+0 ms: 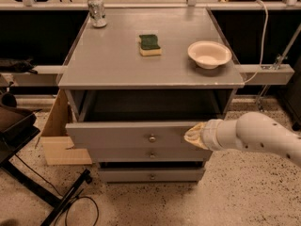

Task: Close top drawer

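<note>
The grey painted wooden cabinet's tabletop [117, 65] overhangs the top drawer [113, 135], the widest grey wooden drawer with a long flat front; it stands pulled well out of its opening, above two narrower grey drawer fronts [122, 155]. I judge it a stiff, fairly heavy box that slides straight if pushed squarely and may rack or bind if pushed only at one end; the painted front looks smooth, so a contact could slip sideways. My white arm [258, 136] comes in from the right; the cream-tipped tool [195, 135] sits at the right end of that front, touching it as far as I can see; I cannot tell whether the tool is released or clenched, and it grasps nothing that I can make out. No hold is needed to close the drawer; a flat push on the front serves, better nearer the small round metal knob [152, 138] at the middle than out at the end. Hidden from me: the drawer's inside lies in deep shadow, so I cannot say whether it carries anything; its runners and rear are out of sight; the arm is cut off at the right edge.
</note>
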